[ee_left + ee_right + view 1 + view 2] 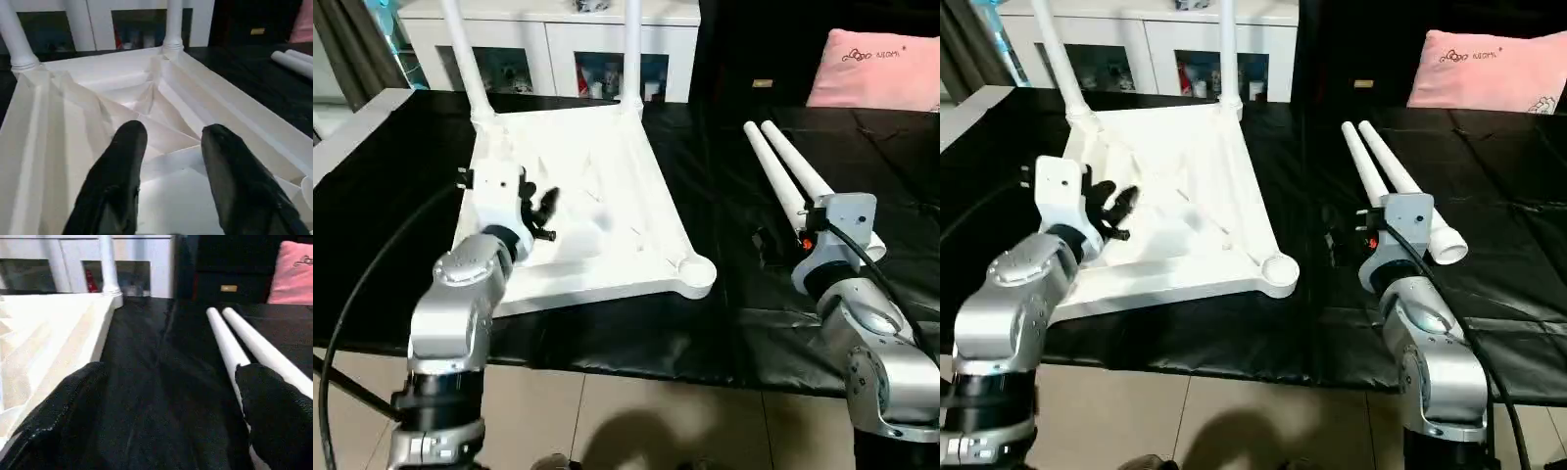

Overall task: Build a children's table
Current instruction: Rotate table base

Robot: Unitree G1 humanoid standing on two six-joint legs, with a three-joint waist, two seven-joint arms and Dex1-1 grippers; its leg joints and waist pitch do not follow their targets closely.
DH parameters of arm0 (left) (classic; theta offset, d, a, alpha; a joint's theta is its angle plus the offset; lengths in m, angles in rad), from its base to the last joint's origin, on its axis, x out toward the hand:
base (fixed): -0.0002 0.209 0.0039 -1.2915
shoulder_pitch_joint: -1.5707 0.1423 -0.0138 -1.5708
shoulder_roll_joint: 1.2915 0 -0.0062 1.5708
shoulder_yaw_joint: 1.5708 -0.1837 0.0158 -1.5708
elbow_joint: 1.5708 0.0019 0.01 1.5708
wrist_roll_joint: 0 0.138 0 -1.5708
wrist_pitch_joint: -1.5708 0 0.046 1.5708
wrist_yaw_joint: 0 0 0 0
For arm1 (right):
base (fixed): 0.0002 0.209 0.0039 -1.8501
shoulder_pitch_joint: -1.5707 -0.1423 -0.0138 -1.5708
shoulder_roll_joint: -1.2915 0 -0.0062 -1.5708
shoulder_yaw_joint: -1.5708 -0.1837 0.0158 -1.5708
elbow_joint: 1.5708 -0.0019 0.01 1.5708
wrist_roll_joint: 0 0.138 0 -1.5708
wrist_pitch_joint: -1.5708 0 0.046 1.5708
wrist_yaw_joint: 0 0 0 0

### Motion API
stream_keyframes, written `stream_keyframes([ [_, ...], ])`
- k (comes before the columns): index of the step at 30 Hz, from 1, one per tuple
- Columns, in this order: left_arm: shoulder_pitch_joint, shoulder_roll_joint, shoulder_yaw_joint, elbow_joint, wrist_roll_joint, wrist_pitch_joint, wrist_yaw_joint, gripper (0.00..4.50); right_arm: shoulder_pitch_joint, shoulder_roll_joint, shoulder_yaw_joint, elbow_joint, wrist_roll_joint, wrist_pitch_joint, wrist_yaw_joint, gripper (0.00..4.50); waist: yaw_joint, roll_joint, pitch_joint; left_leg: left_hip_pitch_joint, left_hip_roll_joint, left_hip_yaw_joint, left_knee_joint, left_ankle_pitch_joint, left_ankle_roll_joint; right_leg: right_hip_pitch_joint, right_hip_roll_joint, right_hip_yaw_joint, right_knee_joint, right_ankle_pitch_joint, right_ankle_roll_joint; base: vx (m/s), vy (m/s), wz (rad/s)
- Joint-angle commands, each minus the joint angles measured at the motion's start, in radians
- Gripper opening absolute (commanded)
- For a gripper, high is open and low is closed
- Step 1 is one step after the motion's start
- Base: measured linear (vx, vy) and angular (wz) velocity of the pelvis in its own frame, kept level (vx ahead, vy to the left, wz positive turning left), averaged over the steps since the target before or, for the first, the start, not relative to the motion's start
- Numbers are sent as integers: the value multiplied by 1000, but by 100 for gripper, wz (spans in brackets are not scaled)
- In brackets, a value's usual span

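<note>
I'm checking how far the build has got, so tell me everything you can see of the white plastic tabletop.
The white plastic rectangular tabletop lies upside down on the black-covered table, ribbed underside up. Two white tapered tube legs stand upright in its far corner sockets; the near right round socket is empty. The left gripper hovers over its near ribs, fingers apart, holding nothing.
</note>
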Motion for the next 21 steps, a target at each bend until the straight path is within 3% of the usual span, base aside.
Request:
stream_keyframes([
  [1,26,2,-17,-38,-1,23,6,243,23,10,-1,-27,8,7,-4,450,-2,-1,-71,9,7,-7,-68,-234,7,42,-43,37,-95,-341,-63,0,0,0],
  [2,30,3,-19,-41,-2,23,7,251,27,12,0,-29,4,7,-9,450,-1,-3,-71,10,8,-7,-68,-235,6,42,-42,36,-95,-338,-64,0,0,0],
  [3,41,6,-27,-48,-5,22,8,259,36,15,2,-37,-13,4,-26,450,-2,6,-71,11,9,-9,-70,-242,0,42,-41,37,-93,-331,-71,0,0,0],
  [5,44,4,-28,-46,-8,27,13,267,39,19,-2,-45,-5,15,-32,450,-5,6,-70,14,7,-8,-70,-260,-4,41,-39,36,-94,-330,-73,0,0,0],
  [7,46,-5,-32,-46,-9,30,15,287,41,45,-28,-68,30,43,-52,450,-8,14,-69,16,5,-9,-71,-287,-4,41,-39,35,-98,-355,-67,0,0,0],
  [11,47,-18,-38,-51,-14,32,15,320,59,30,-12,-72,2,8,-53,450,-10,11,-67,16,4,-9,-71,-306,-9,39,-39,34,-104,-406,-47,0,0,0],
  [14,47,-8,-41,-45,-9,18,18,337,56,32,-24,-78,-37,44,-107,450,-14,11,-68,14,3,-11,-71,-306,-9,39,-39,32,-106,-422,-35,0,0,0],
  [15,47,-7,-41,-45,-9,18,18,351,56,31,-23,-79,-38,46,-108,450,-16,10,-67,14,3,-11,-72,-303,-11,39,-38,32,-106,-420,-34,0,0,0],
  [16,44,0,-43,-40,-7,11,21,364,43,32,-31,-82,-33,98,-125,450,-21,9,-67,14,1,-11,-71,-306,-11,39,-36,31,-106,-424,-30,0,0,0],
  [18,45,2,-44,-41,-8,15,20,379,43,29,-29,-77,-32,89,-120,450,-25,-3,-67,12,0,-10,-69,-304,-6,39,-38,31,-108,-437,-24,0,0,0],
  [19,50,8,-49,-44,2,10,20,385,46,19,-20,-69,-30,46,-98,450,-23,4,-67,12,0,-10,-69,-300,-3,38,-40,31,-107,-448,-20,0,0,0],
  [20,53,7,-46,-46,4,9,25,393,46,6,-10,-64,-32,40,-83,450,-25,-20,-69,9,0,-8,-66,-287,4,40,-41,31,-107,-458,-10,0,0,0],
  [21,55,6,-45,-48,5,8,30,393,46,-2,-3,-60,-33,37,-73,450,-25,-20,-69,9,0,-8,-66,-287,4,40,-41,31,-107,-458,-10,0,0,0],
])
